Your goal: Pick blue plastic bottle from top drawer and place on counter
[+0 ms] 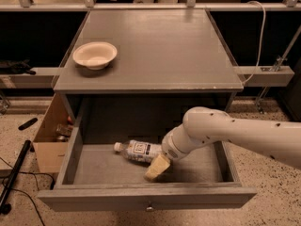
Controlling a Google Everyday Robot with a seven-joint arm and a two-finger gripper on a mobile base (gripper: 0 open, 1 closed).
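The blue plastic bottle lies on its side in the open top drawer, white cap pointing left. My gripper reaches down into the drawer from the right on a white arm. Its cream fingers sit at the bottle's right end, touching or just beside it. The counter is the grey top above the drawer.
A cream bowl stands on the counter's left side. An open cardboard box with small items stands on the floor left of the cabinet. A black rod and cables lie on the floor at the far left. A rail runs behind the counter.
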